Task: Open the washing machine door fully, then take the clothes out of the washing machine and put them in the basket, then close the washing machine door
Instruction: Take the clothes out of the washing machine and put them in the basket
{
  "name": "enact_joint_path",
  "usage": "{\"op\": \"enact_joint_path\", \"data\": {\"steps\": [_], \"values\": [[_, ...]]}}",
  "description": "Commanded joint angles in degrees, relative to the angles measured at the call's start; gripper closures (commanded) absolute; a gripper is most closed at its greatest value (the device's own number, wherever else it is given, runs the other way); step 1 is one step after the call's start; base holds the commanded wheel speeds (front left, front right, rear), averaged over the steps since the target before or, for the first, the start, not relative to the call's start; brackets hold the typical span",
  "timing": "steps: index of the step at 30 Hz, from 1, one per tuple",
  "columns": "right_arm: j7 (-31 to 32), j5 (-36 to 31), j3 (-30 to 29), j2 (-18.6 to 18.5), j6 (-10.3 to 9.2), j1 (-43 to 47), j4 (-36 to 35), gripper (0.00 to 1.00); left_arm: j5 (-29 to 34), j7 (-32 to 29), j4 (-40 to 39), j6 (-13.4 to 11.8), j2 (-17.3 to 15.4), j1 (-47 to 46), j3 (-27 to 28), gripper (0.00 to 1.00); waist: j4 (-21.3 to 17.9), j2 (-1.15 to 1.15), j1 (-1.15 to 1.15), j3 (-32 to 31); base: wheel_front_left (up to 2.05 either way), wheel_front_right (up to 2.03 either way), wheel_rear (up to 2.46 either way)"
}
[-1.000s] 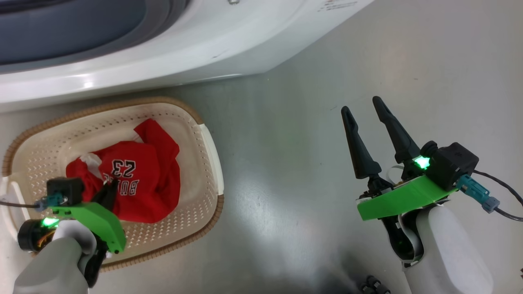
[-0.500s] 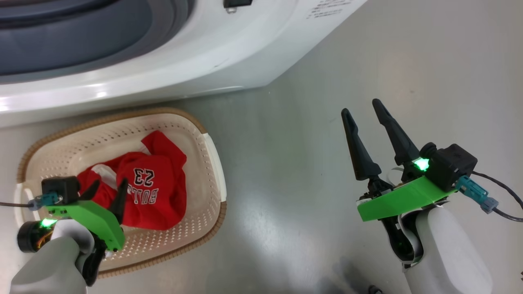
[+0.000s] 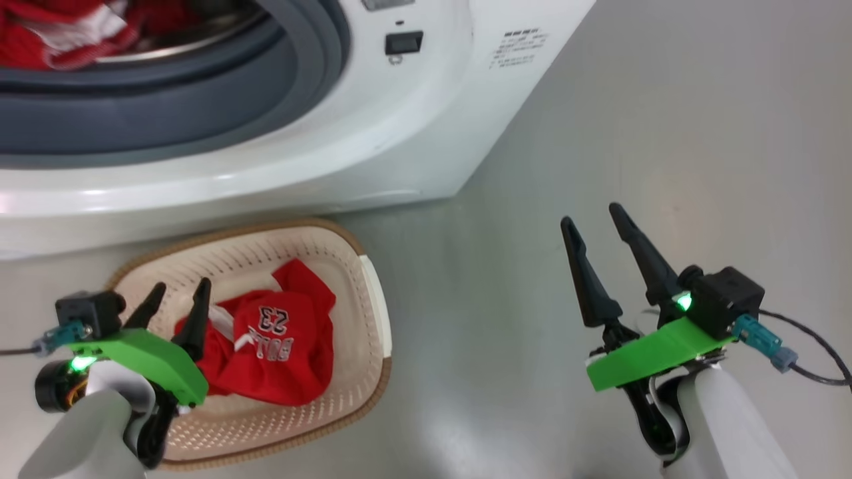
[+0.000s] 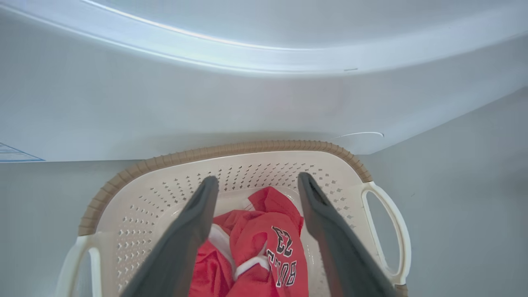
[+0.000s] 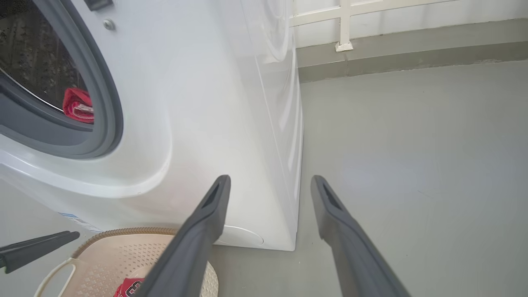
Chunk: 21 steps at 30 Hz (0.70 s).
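Red clothes [image 3: 279,352] in the basket [image 3: 266,256] — left fingers [image 3: 195,319] and right fingers [image 3: 586,279] both splayed, empty

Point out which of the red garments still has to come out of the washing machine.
The red-and-white garment inside the washing machine, behind its grey gasket. The other, the jersey printed 23, already lies in the basket.

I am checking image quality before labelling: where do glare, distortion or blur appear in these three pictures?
Head view: soft glare streaks on the big white glossy washing machine and sheen on the grey floor; left wrist view: the lens bows the machine's front edge, and the print on the red jersey stays readable; right wrist view: pale reflections on the machine's side.
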<state>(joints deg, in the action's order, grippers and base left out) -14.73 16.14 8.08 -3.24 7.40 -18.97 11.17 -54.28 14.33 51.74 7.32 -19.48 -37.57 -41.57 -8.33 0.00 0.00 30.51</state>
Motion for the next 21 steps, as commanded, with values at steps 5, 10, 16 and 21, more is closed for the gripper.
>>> {"op": "enact_joint_path", "data": {"steps": [5,10,16,21], "values": [[-0.27,-1.78,0.62,0.36,0.09,3.43,0.15,0.0,7.92,0.66,-5.9,0.16,-0.61,6.14,10.79,0.0,2.36,0.0,0.0,-8.71,0.0,0.0,0.0],[-0.27,-1.89,0.58,-0.25,0.09,5.36,0.97,0.0,14.42,0.66,-11.44,0.16,1.28,11.49,17.84,0.0,3.04,0.0,0.0,-13.06,0.0,0.0,0.0],[-0.27,-1.09,0.63,-1.55,0.09,7.38,1.35,0.0,19.87,0.66,-17.8,0.16,2.92,16.41,23.83,0.0,3.41,0.0,0.0,-16.85,0.0,0.0,0.0],[-0.27,-0.22,0.56,-2.86,0.09,9.42,1.48,0.0,24.12,0.66,-24.4,0.16,4.31,21.21,28.33,0.0,3.57,0.0,0.0,-20.22,0.0,0.0,0.0]]}}
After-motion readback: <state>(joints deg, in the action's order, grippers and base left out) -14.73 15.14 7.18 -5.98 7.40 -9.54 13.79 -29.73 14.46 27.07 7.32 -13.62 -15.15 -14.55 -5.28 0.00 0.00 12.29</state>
